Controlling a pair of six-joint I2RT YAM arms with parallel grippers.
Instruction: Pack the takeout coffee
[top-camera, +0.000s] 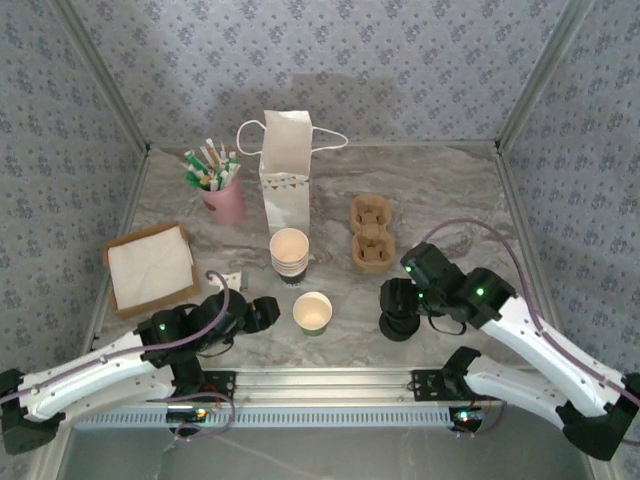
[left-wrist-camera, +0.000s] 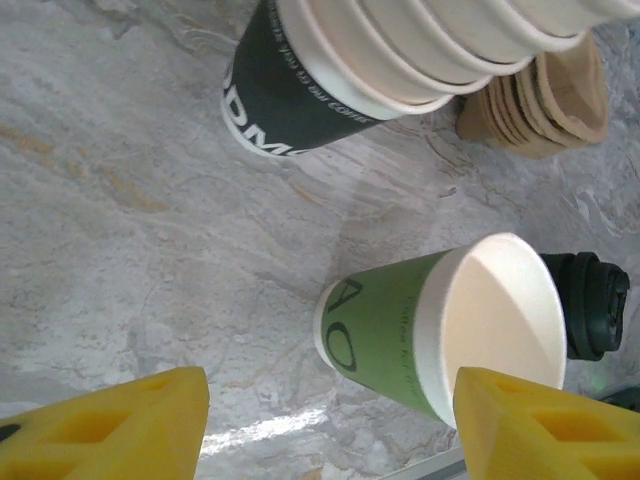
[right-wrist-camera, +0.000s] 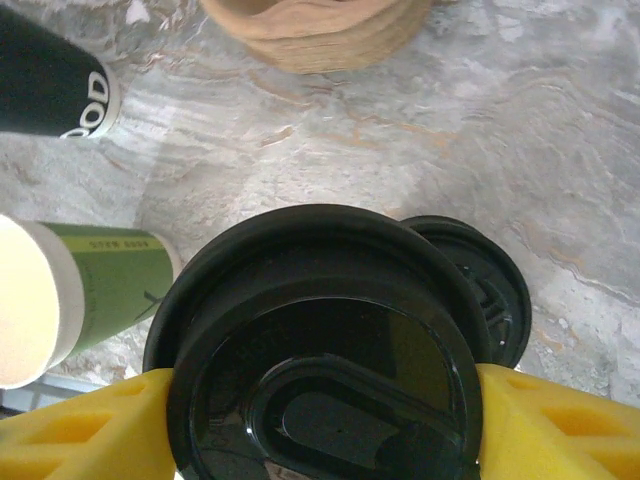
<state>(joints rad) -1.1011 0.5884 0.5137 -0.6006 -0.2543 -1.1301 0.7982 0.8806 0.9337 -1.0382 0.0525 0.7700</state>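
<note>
green paper cup stands upright and uncovered near the table front edge, with bare surface between it and the lid pile. left gripper just left of it, fingers spread, holding nothing. right gripper clamps a black lid by its rim above the pile. cup stack behind.

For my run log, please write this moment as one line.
left hand: open, near small green paper cup | right hand: shut on round black plastic lid | cup: upright, unlidded
</note>
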